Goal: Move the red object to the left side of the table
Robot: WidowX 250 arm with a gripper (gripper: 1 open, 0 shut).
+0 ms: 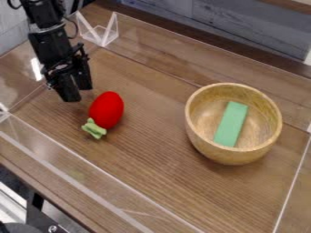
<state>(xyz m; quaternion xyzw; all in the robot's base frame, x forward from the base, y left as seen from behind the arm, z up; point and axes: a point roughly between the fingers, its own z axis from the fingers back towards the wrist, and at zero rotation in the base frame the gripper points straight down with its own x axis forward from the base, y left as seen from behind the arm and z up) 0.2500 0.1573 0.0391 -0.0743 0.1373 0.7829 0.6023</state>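
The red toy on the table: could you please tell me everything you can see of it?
The red toy is a matte, egg-shaped piece with a pale green leafy stem at its lower end. It lies on its side on the brown wood-grain table, between the gripper and the round bowl, touching the tabletop.

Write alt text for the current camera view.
A matte red toy with a pale green stem lies on a brown wooden table, beside the black robot gripper. Across the table, a round light wooden bowl holds a green rectangular block.
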